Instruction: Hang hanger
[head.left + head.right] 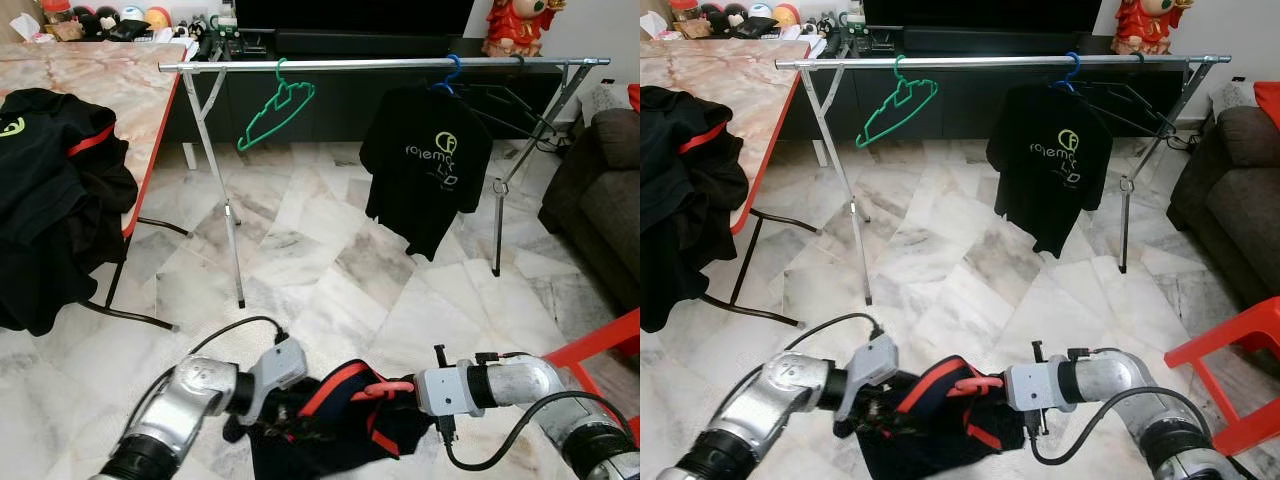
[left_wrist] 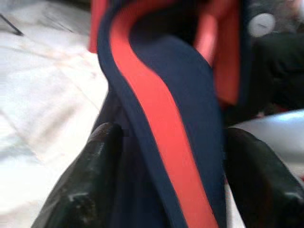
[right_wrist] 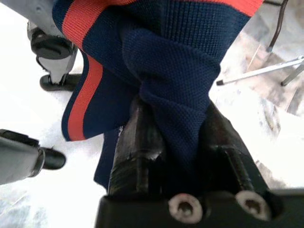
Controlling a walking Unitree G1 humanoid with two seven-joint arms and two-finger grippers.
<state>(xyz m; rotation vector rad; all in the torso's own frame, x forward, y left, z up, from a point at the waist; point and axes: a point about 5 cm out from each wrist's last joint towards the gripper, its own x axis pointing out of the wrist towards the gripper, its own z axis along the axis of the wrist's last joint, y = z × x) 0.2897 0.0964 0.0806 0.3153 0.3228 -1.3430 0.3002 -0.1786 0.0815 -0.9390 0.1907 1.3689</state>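
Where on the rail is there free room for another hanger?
The rail is bare between the green hanger and the blue hanger carrying the black T-shirt. Right of that, dark empty hangers crowd it. Only the right tool grips the navy-red garment; the left tool is open around it.

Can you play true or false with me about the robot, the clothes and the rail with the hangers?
1. Both grippers hold the same navy garment with red stripes. False: only the right gripper holds it; the left gripper's fingers are open around its cloth.
2. The green hanger has a shirt on it. False: it hangs bare on the rail.
3. A black T-shirt hangs on a blue hanger. True.
4. The rail stands on carpet. False: it stands on a marble floor.
5. Dark clothes lie piled on the table at the robot's left. True.
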